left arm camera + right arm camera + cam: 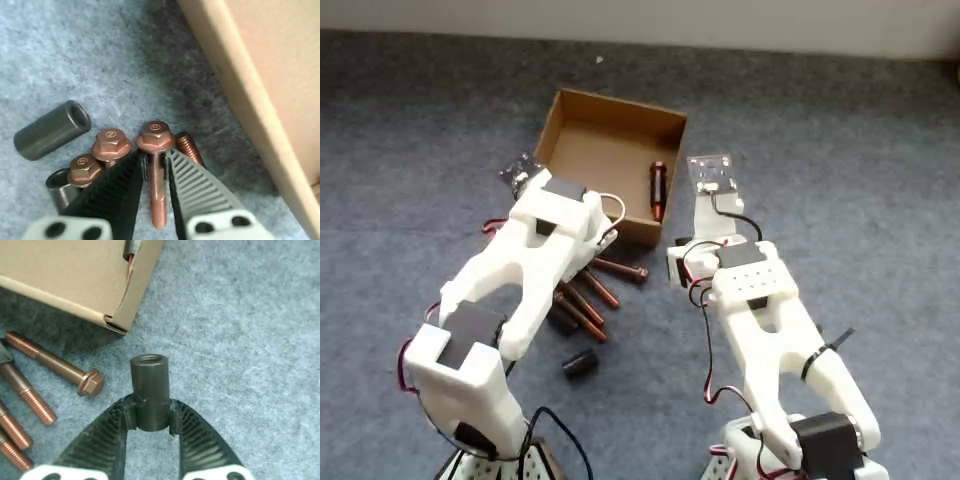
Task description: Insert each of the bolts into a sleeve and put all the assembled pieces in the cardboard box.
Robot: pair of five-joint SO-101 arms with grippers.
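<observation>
Your left fingers [115, 195] pinch one bolt [156, 142] by its shank, head free, lying on the bench [75, 50]; your right fingers [195, 435] clamp a sleeve [150, 385], bore outward to receive it, beside the cardboard box [75, 275].

Four bolts [155, 139], three sleeves [52, 130], one assembled piece [658, 190], one box [600, 160].

Bolts [582, 315] partly hidden beneath the left arm [535, 260].

Grey carpet [840, 130] covers table; pale strip [720, 20] along far edge.
</observation>
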